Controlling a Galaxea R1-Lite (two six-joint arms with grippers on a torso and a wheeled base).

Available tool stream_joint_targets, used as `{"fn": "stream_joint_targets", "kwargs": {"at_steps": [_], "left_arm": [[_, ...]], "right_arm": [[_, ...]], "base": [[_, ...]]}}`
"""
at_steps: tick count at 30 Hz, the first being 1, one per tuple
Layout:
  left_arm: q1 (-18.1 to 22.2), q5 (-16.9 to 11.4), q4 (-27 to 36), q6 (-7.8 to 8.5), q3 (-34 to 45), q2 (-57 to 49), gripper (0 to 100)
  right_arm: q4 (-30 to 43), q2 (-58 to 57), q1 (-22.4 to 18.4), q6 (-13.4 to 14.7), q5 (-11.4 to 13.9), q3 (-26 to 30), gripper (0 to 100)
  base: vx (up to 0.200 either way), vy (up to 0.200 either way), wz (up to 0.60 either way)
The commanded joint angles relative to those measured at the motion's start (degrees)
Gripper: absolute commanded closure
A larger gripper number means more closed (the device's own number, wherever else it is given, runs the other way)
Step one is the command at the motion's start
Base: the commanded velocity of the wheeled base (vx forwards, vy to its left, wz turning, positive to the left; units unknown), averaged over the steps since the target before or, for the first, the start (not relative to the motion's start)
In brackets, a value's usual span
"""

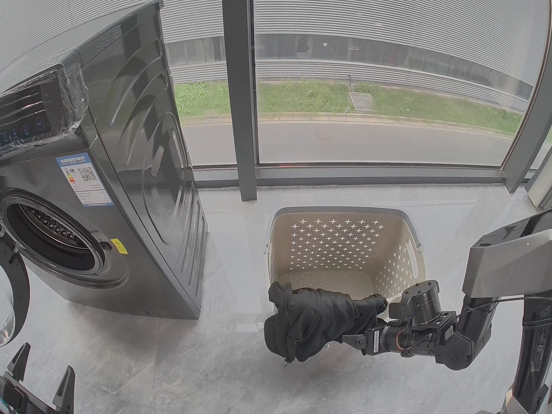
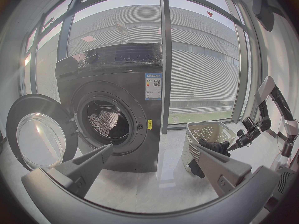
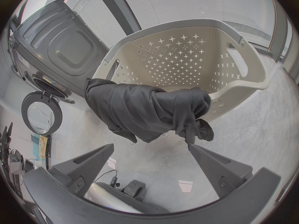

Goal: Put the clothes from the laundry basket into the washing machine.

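Dark garment [image 1: 310, 320] is draped over the 6 o'clock rim of the laundry basket [image 1: 345, 213]; right hand [image 3: 150, 146] and left hand [image 2: 151, 147] are spread wide, empty.

Head view downward on laundry basket [image 1: 345, 242] and washing machine [image 1: 144, 173]; both also in low left, closer right wrist views.

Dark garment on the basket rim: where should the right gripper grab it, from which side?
Probably grip the garment at its bunched end lying on the basket's near rim, coming in steeply downward from the robot's right, where the open right gripper faces it. That end is thick and raised; the rest hangs slack outside.
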Motion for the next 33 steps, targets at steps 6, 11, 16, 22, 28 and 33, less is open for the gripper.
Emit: {"fn": "stream_joint_targets", "kwargs": {"at_steps": [6, 11, 16, 22, 28, 33], "left_arm": [[0.03, 0.0, -0.01, -0.01, 0.84, -0.93, 0], [0.03, 0.0, -0.01, -0.01, 0.84, -0.93, 0], [0.03, 0.0, -0.01, -0.1, 0.84, -0.93, 0], [0.03, 0.0, -0.01, -0.1, 0.84, -0.93, 0], [0.03, 0.0, -0.01, -0.19, 0.84, -0.93, 0], [0.03, 0.0, -0.01, -0.27, 0.84, -0.93, 0]], "right_arm": [[-0.88, 3.73, 1.46, 0.87, -0.01, -4.38, 0], [-2.02, 4.34, 1.11, 1.04, -0.27, -5.61, 0], [-4.4, 4.61, 0.85, 1.04, -0.36, -5.78, 0], [-6.86, 5.75, 0.85, 1.04, -0.36, -6.31, 100], [-8.09, 6.28, 0.85, 1.04, -0.71, -6.4, 100], [-9.58, 5.84, 1.02, 1.3, -0.71, -5.52, 100]], "base": [[0.0, 0.0, 0.0], [0.0, 0.0, 0.0], [0.0, 0.0, 0.0], [0.0, 0.0, 0.0], [0.0, 0.0, 0.0], [0.0, 0.0, 0.0]]}}
